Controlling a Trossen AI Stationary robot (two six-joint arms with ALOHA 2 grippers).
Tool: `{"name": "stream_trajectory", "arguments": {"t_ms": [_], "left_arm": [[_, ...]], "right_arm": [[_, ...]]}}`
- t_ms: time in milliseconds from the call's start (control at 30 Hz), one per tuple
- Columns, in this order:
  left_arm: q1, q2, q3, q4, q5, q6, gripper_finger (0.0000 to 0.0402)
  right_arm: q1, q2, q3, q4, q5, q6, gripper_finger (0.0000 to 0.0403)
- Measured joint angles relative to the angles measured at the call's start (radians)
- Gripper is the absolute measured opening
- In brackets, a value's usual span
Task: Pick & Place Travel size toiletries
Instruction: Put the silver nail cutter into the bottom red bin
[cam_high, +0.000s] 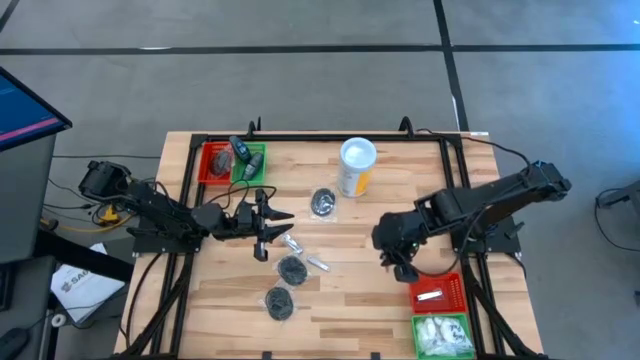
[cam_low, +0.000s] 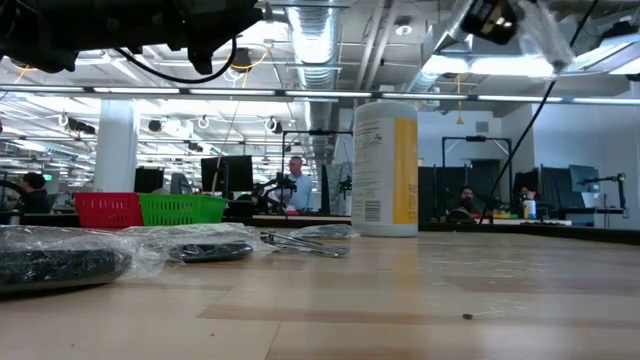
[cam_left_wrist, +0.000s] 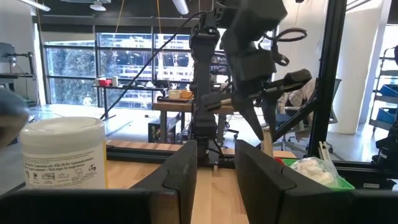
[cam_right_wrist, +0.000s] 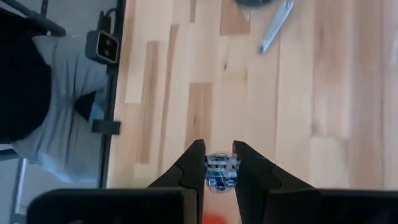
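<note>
In the low view the nearest wrapped puck (cam_low: 55, 262) runs off the frame's edge, blurred; the arms overhead are cropped, so neither tool shows whole there; in the right wrist view a dark puck (cam_right_wrist: 252, 2) is cut by the frame, and the small clear-wrapped item (cam_right_wrist: 222, 171) pinched in the right tool (cam_right_wrist: 218, 163) is too indistinct to name; in the high view the contents of the green basket (cam_high: 443, 335) are unreadably small.

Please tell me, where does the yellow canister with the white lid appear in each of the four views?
High view: yellow canister stands at the table's far middle.
Low view: canister upright, centre right.
Left wrist view: canister at picture's left.
Right wrist view: not in it.
Shared landmark: green basket.
</note>
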Motion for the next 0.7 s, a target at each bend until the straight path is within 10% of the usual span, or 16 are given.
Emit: {"name": "stream_trajectory", "arguments": {"t_ms": [700], "left_arm": [[0.000,0.000,0.000,0.000,0.000,-0.005,0.0100]], "right_arm": [[0.278,0.000,-0.049,-0.209,0.067,0.443,0.0047]]}}
